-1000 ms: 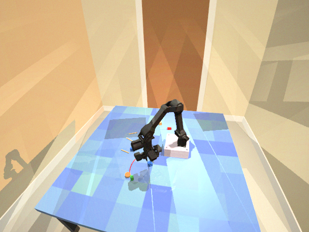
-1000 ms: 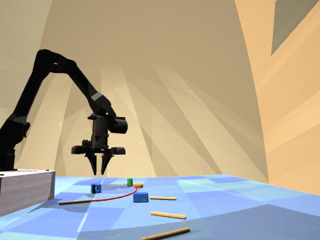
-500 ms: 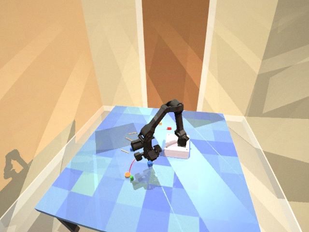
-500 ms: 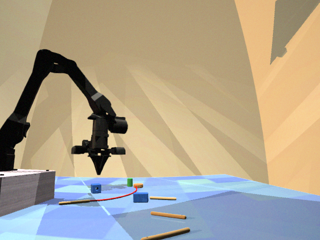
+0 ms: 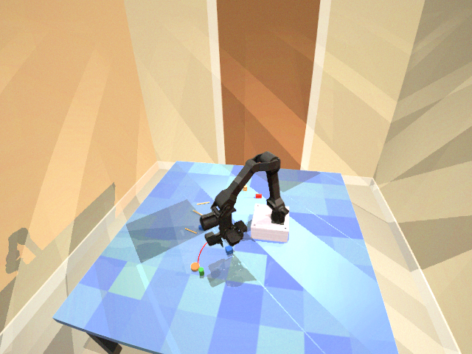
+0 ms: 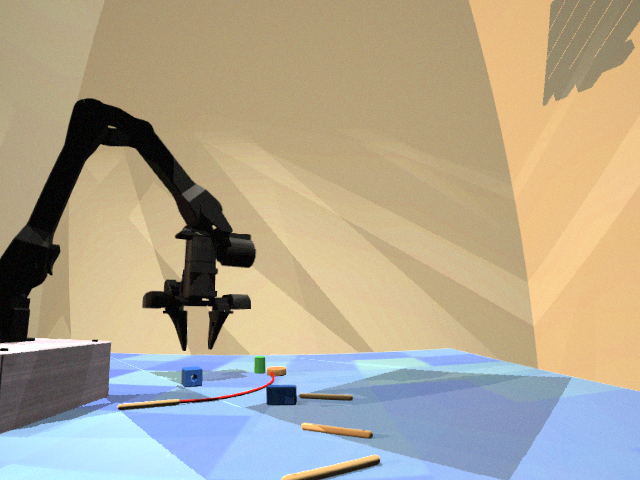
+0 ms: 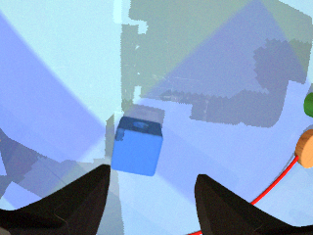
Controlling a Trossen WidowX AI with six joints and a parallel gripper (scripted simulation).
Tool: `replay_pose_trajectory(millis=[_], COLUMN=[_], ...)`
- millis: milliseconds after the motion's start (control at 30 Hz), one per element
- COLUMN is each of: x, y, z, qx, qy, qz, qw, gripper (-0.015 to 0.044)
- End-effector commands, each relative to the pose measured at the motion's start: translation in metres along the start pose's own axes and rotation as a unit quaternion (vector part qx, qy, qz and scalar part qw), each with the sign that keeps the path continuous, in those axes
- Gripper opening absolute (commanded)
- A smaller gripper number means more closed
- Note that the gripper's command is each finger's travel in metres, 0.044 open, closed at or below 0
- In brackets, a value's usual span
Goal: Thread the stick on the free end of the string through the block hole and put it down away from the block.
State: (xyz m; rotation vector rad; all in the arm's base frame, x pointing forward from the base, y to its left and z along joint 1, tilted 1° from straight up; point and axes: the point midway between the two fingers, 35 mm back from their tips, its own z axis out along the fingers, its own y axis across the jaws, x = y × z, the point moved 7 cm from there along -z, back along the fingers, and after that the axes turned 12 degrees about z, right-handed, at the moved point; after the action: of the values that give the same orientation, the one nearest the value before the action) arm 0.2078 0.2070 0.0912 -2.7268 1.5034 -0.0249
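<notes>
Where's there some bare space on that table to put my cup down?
In the top view, there looks to be room between the green cylinder and the near table edge, and right of the white base. It's crowded around the gripper, holed blue block, red string and loose sticks.

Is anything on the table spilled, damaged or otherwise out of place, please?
Nothing stands out as odd. The blue block with a hole sits flat, the red string curves untangled from the orange button to its stick, and I see no spill or damage.
</notes>
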Motion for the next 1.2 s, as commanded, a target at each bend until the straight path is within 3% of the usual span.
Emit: replay_pose_trajectory(millis=[0,233,633,700,900,1033,1167], x=[0.0,0.0,0.0,0.002,0.023,0.037,0.051], y=[0.0,0.0,0.0,0.0,0.002,0.004,0.007], z=[0.0,0.0,0.0,0.0,0.0,-0.001,-0.001], qx=[0.0,0.0,0.0,0.0,0.001,0.001,0.002], qy=[0.0,0.0,0.0,0.0,0.001,0.002,0.002], qz=[0.0,0.0,0.0,0.036,0.348,0.544,0.714], qw=[1.0,1.0,1.0,0.999,0.937,0.839,0.7], gripper=[0.0184,0.0,0.0,0.0053,0.021,0.0315,0.042])
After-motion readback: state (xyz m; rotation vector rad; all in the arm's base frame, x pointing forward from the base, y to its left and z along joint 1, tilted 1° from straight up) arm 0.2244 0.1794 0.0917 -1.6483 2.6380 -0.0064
